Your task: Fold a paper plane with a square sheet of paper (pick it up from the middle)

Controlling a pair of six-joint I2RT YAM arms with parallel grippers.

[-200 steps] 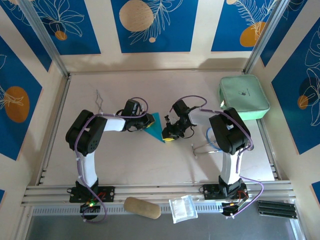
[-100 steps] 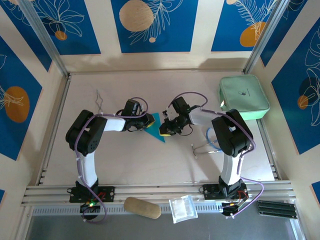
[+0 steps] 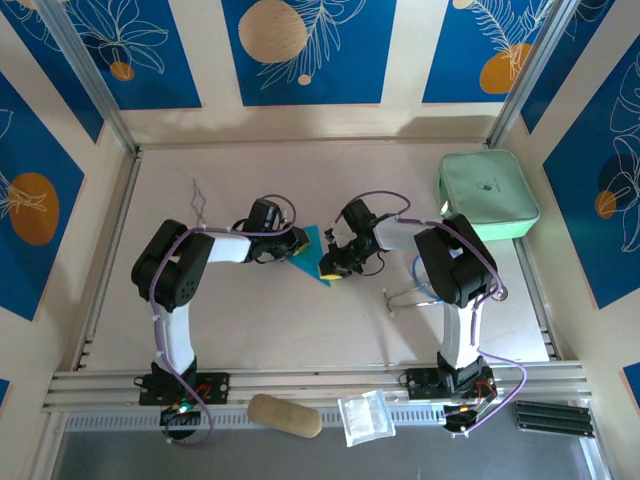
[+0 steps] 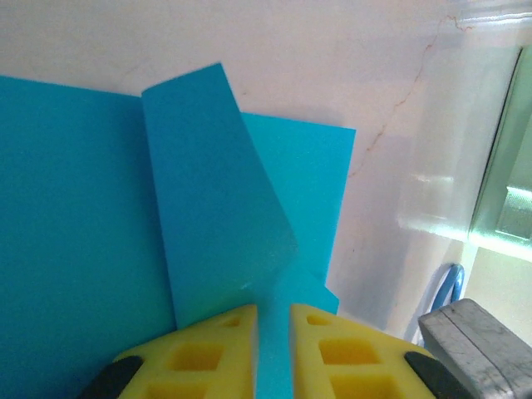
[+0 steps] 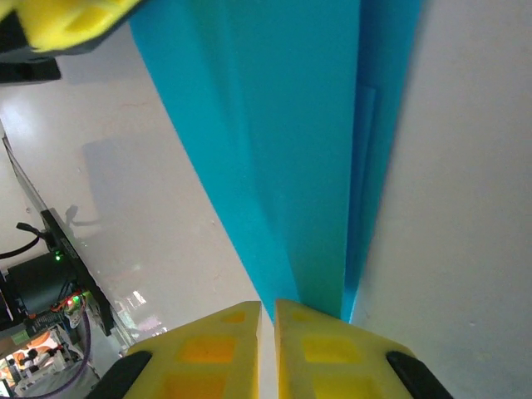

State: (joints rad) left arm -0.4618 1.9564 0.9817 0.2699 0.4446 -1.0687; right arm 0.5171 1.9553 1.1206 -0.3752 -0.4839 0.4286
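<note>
Pale table (image 3: 250, 320): paper (image 3: 311, 256) with a gripper at either side.
Left gripper (image 4: 273, 322) is at it from 9 o'clock, right gripper (image 5: 268, 314) from 3, both slightly open; clamping it and pulling apart could tear or uncrease it.

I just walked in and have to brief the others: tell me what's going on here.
Two robot arms are folding a teal paper into a plane at the middle of the table. The left gripper is slightly open at the paper on one side, and the right gripper is slightly open on the other. The paper is already creased, with a flap folded over, but it is not a finished plane yet. A mint pouch sits untouched at the far right.
</note>
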